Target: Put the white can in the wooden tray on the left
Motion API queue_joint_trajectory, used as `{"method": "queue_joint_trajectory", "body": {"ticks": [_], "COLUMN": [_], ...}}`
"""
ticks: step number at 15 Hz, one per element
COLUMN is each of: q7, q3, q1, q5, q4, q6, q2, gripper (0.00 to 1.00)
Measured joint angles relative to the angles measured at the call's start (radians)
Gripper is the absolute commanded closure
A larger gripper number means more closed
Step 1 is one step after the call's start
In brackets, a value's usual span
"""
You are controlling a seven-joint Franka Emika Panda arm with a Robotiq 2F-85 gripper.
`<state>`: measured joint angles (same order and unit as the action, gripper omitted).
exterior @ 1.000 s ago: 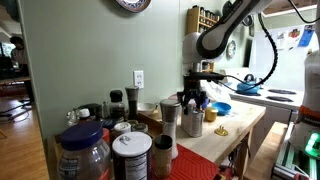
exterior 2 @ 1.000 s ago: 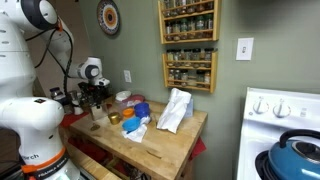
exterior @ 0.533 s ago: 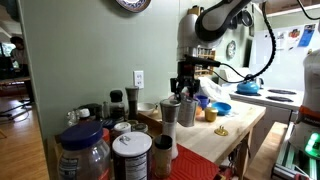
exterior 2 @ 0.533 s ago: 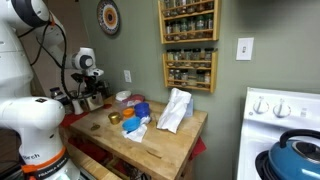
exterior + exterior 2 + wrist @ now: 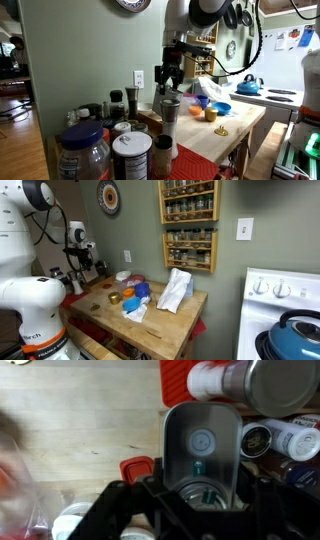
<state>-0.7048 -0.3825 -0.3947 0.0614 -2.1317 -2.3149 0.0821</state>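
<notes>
My gripper [image 5: 170, 88] hangs in the air near the wall. It is shut on the white can, which hangs below the dark fingers in both exterior views. In the wrist view the can's rounded rectangular rim [image 5: 200, 496] sits between my fingers [image 5: 200, 510]. The gripper also shows in an exterior view [image 5: 78, 258]. A low brown edge behind the jars looks like the wooden tray [image 5: 148, 118], though it is small and partly hidden.
A big clear jar with a dark blue lid and a red-lidded jar [image 5: 163, 156] crowd the near end. A blue bowl [image 5: 221, 108] and a white bag [image 5: 175, 290] lie on the wooden counter [image 5: 160, 330]. Spice racks [image 5: 188, 250] hang on the wall.
The gripper has lifted the white can off the counter, rising and moving toward the wall.
</notes>
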Motion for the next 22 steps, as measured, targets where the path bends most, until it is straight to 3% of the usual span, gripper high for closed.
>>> {"method": "queue_joint_trajectory", "body": {"ticks": [8,16,17,18,22], "q7": [0.000,0.001,0.000,0.000,-0.002], "q3": [0.031,0.087,0.094,0.102,0.119], "q1": [-0.048,-0.099,-0.105,-0.111,-0.125], "q5": [-0.153,-0.182,-0.185,-0.187,-0.189], "q4": [0.167,0.252,0.255,0.258,0.277], "q6": [-0.014,-0.010,-0.008,-0.006,0.003], "q2": [0.195,0.300,0.308,0.314,0.326], "gripper": [0.59,0.59,0.44,0.09,0.00]}}
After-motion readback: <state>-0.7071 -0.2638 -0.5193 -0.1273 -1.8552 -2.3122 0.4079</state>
